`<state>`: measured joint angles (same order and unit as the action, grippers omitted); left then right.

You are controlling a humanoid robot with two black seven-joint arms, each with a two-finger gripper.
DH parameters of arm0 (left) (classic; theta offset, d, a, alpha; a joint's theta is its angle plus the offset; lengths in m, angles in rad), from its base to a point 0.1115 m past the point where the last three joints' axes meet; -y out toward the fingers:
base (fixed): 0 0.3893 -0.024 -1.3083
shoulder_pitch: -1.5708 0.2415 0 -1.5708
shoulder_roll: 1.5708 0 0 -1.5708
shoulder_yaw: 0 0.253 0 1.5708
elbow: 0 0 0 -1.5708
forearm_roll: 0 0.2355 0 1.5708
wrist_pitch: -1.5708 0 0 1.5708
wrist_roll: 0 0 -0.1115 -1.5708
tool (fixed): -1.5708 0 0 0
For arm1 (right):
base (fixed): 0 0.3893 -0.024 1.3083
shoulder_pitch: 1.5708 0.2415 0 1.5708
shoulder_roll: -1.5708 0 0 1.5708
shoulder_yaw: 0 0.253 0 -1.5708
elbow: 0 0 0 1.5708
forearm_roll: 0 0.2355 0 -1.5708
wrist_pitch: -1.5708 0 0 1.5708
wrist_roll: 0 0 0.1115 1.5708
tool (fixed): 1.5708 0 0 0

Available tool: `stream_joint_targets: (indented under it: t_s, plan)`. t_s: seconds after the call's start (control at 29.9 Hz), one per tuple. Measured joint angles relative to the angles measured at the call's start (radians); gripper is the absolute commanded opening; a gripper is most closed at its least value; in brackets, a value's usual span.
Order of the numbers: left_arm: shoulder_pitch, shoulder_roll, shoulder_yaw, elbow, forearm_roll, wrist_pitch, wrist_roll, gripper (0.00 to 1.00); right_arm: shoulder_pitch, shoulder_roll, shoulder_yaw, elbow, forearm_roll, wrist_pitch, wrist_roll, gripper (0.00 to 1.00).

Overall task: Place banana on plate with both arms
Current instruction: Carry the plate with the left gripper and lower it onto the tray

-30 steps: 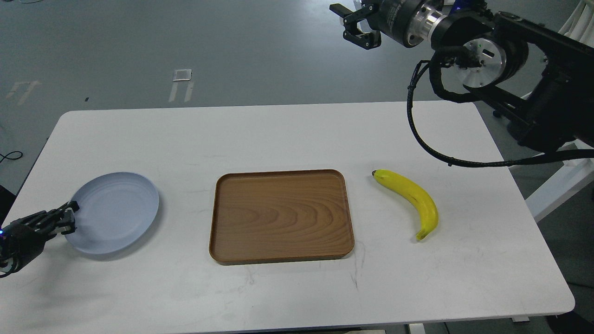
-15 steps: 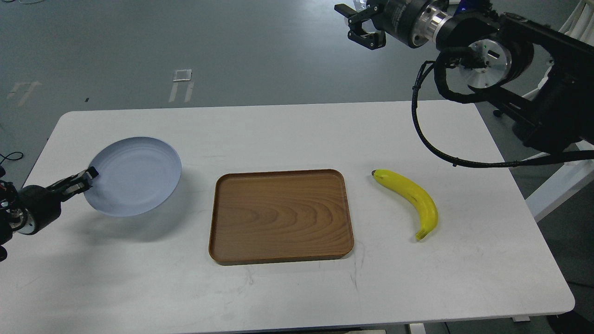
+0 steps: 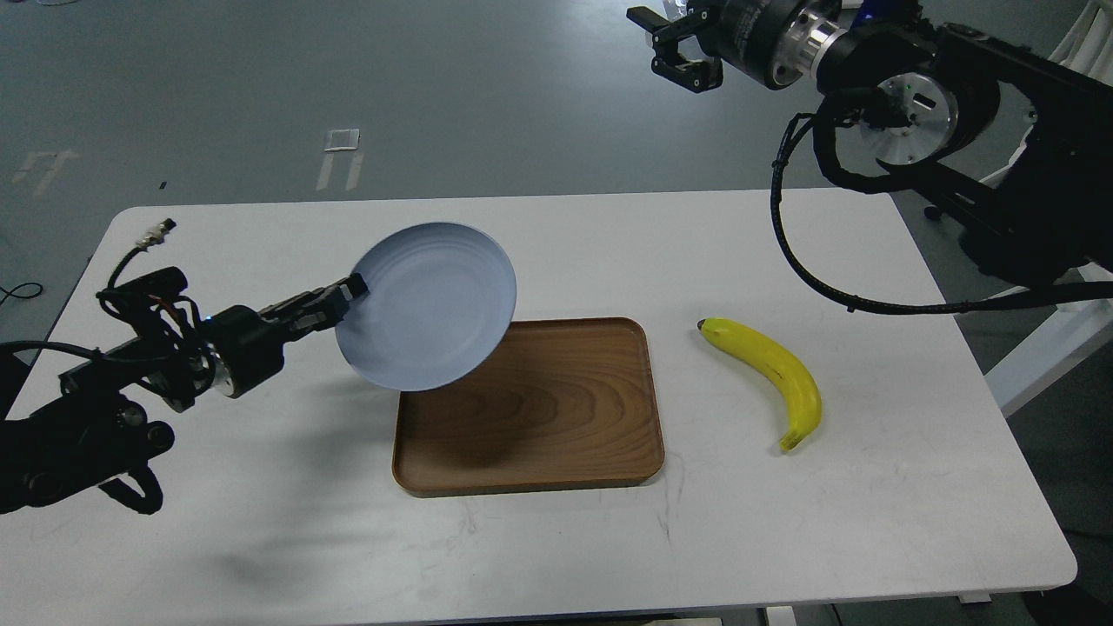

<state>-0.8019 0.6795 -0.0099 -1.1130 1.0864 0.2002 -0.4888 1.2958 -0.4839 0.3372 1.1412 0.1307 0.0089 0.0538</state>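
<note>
White bench (image 3: pixel 539 556) fills the lower frame under my view. Left of centre, my left claw (image 3: pixel 348 291) is clamped on the rim of the plate (image 3: pixel 426 306), holding it tilted in the air over the left part of the wooden tray (image 3: pixel 556 417). Right of the tray lies the banana (image 3: pixel 769 376), untouched. I'd level the plate and set it down gently before letting go. At upper right, my right claw (image 3: pixel 683 48) hangs parted and empty, well above the banana.
</note>
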Motion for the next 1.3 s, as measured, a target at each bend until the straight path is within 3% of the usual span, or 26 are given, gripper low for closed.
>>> stream_joint_targets:
  t_s: [0.43, 0.84, 0.94, 1.0, 1.17, 1.2, 1.3]
  plan:
    - [-0.083, -0.282, 0.159, 0.163, 0.021, 0.001, 0.0, 0.0, -0.001, -0.004, -0.029, -0.004, 0.0, 0.001, 0.001, 1.0]
    - [-0.088, -0.364, 0.194, 0.256, 0.021, 0.0, 0.0, 0.0, -0.001, -0.008, -0.029, -0.003, 0.001, 0.0, 0.001, 1.0]
    - [-0.087, -0.37, 0.196, 0.262, 0.021, 0.0, 0.0, 0.23, 0.0, -0.009, -0.028, -0.003, 0.001, 0.001, 0.001, 1.0]
    - [-0.087, -0.371, 0.196, 0.263, 0.021, 0.0, 0.0, 0.26, 0.0, -0.009, -0.027, -0.003, 0.001, 0.001, 0.001, 1.0]
    - [-0.087, -0.378, 0.195, 0.261, 0.02, 0.002, 0.0, 0.61, 0.0, -0.01, -0.027, -0.002, 0.001, 0.001, 0.001, 1.0]
    - [-0.087, -0.379, 0.194, 0.26, 0.02, 0.002, 0.0, 0.74, 0.0, -0.01, -0.027, -0.002, 0.001, 0.001, 0.001, 1.0]
    - [-0.087, -0.38, 0.194, 0.26, 0.02, 0.002, 0.0, 0.88, 0.0, -0.011, -0.025, -0.002, 0.001, 0.001, 0.001, 1.0]
